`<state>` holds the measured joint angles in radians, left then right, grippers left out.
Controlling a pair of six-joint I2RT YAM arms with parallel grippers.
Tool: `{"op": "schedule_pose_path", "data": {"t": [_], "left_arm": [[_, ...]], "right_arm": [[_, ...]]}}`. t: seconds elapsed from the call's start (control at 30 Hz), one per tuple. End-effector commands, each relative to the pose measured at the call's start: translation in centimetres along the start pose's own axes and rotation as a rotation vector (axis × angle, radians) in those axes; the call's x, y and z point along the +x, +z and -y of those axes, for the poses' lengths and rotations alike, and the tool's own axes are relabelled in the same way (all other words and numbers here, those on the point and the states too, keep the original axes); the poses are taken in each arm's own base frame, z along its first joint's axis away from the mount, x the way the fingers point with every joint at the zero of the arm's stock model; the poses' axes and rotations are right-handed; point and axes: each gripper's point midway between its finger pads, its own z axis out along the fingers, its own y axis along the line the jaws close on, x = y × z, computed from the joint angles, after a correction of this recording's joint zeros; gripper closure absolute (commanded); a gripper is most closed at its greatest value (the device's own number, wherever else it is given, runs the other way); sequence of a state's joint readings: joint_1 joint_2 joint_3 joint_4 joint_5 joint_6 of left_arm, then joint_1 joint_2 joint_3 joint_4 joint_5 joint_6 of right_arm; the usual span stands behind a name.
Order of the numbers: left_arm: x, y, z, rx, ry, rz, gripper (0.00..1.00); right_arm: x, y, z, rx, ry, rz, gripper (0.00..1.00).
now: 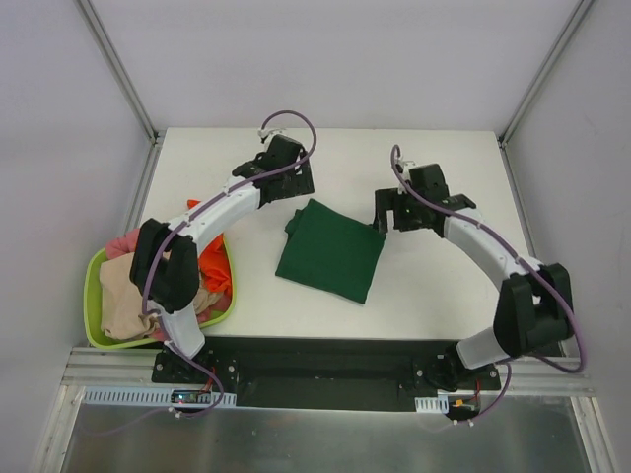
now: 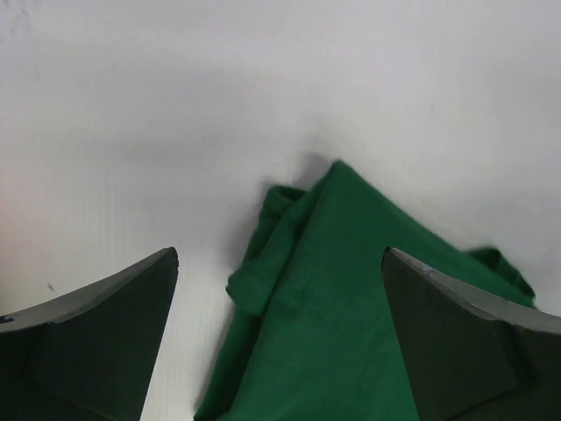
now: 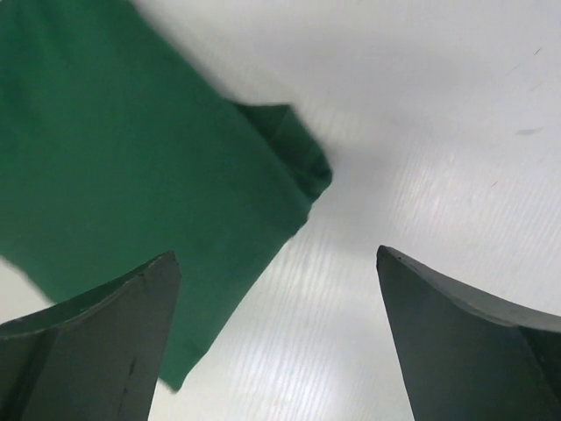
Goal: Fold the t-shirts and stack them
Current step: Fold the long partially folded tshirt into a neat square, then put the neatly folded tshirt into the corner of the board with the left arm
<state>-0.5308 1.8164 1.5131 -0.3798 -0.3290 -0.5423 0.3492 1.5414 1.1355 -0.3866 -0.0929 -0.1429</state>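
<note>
1. On the tabletop (image 1: 444, 168), about in the middle, the green shirt (image 1: 330, 249) lies folded into a flat packet. It is nearly square, so it has no clear long axis, and its edges run skew to the tabletop edges.
2. The left tool (image 1: 296, 189) hangs just over the far left corner of the packet. Its fingers (image 2: 96, 342) are spread wide and hold nothing. Its wrist view shows a bunched corner of cloth between them, lying on the tabletop.
3. The right tool (image 1: 386, 212) hangs beside the far right corner. It is spread wide too, and it is empty. In its wrist view the packet lies to the left, with a small flap sticking out at the corner.
4. So the shirt lies on the near side of both tools, between the two arms. As far as I can see, neither tool touches it.
5. The basket (image 1: 89, 296) stands at the near left, beside the base of the left arm. It holds an orange shirt (image 1: 212, 266), a beige shirt (image 1: 123, 296) and a pink shirt (image 1: 123, 241), all crumpled.
6. I judge that this fold is finished, apart from the loose far left corner. The next shirt must come from the basket, and the left arm is clearly nearer to it. The right arm would need to reach across the packet.
7. I can read no brand, label or writing on the cloth or on the basket.
</note>
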Motion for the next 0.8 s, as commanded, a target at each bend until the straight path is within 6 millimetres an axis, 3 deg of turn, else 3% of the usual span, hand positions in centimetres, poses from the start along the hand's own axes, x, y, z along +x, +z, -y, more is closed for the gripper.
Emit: {"op": "schedule_pose_path", "data": {"t": [0.0,0.1,0.17,0.23,0.3,0.4,0.5,0.6,0.67,0.77], "left_arm": [[4.6,-3.4,1.5,0.209,0.075,-0.155,0.01],[8.8,-2.9,0.0,0.198,0.059,-0.252,0.01],[11.1,-2.8,-0.7,0.194,0.043,-0.312,0.01],[13.3,-3.0,-0.8,0.223,0.023,-0.378,0.11],[15.2,-3.4,-1.2,0.233,0.005,-0.432,0.26],[17.7,-4.1,-2.7,0.206,-0.015,-0.468,0.29],[19.5,-4.2,-4.6,0.155,-0.029,-0.485,0.45],[21.1,-4.1,-6.1,0.106,-0.026,-0.509,0.74],[22.1,-4.2,-6.7,0.088,-0.036,-0.53,0.88],[23.0,-4.6,-7.4,0.072,-0.05,-0.547,0.89]], "right_arm": [[1.4,-4.0,-5.4,-0.289,0.096,0.065,0.04],[1.5,-5.3,-10.0,-0.581,0.164,0.122,0.04],[2.1,-5.0,-11.8,-0.674,0.191,0.101,0.04],[2.9,-3.8,-12.5,-0.663,0.204,0.035,0.04],[3.1,-2.4,-12.8,-0.635,0.197,0.001,0.04],[3.9,-0.3,-12.5,-0.57,0.216,-0.04,0.04],[5.9,2.0,-11.6,-0.483,0.257,-0.116,0.04],[7.3,3.4,-11.1,-0.439,0.288,-0.167,0.04],[7.6,3.7,-10.7,-0.418,0.293,-0.174,0.04],[7.3,3.3,-10.7,-0.406,0.279,-0.164,0.04]]}}
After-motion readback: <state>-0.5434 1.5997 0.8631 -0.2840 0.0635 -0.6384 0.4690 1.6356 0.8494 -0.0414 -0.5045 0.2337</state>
